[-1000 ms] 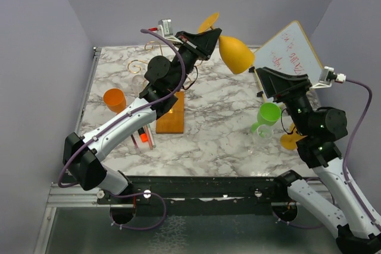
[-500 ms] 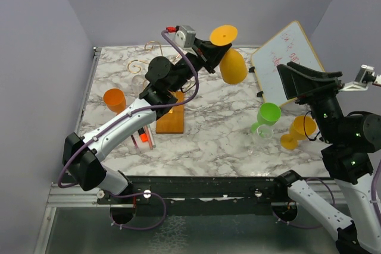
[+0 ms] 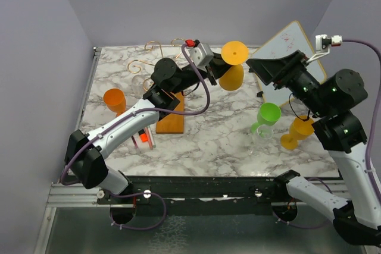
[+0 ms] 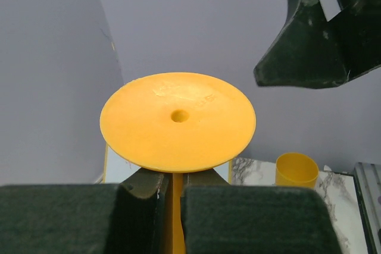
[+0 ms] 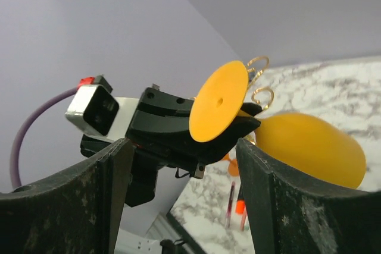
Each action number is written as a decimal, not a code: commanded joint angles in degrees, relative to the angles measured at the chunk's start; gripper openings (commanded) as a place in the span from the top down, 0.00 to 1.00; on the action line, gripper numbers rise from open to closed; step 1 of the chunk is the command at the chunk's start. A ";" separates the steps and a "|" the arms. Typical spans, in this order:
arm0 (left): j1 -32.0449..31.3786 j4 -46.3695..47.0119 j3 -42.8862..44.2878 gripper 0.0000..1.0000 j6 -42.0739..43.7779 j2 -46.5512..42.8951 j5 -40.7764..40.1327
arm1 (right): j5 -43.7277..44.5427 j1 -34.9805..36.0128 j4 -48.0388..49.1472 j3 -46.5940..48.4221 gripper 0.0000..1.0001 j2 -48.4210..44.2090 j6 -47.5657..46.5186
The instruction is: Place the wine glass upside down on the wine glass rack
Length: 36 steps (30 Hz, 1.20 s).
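A yellow-orange wine glass is held upside down above the table, its foot (image 3: 234,52) up and its bowl (image 3: 231,78) below. My left gripper (image 3: 221,67) is shut on its stem. In the left wrist view the foot (image 4: 177,121) fills the middle and the stem (image 4: 172,206) sits between the pads. The wine glass rack, gold wire curls (image 3: 150,63) on a wooden base (image 3: 171,118), stands left of the glass, partly hidden by the left arm. My right gripper (image 3: 264,69) is open and empty, just right of the glass; its view shows the foot (image 5: 219,102) and bowl (image 5: 309,147).
An orange cup (image 3: 114,99) stands at the left. A whiteboard (image 3: 292,52) leans at the back right. A green wine glass (image 3: 266,116) and another orange wine glass (image 3: 296,132) stand at the right. Markers (image 3: 143,138) lie beside the rack's base.
My left gripper has turned the glass from lying sideways to foot up, bowl down. My right arm has lifted and swung left, close to the glass.
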 commanded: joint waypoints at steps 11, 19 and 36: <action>-0.65 0.25 -3.01 1.00 6.05 -1.27 3.65 | 2.85 0.05 -3.56 -1.31 0.55 4.22 12.39; -0.66 0.25 -3.94 1.00 6.15 -3.18 5.92 | 3.77 0.05 -3.18 -0.18 0.69 6.77 15.76; -0.58 0.08 -4.74 0.68 2.21 -5.40 4.74 | 3.22 0.05 0.06 -1.13 0.99 7.96 19.89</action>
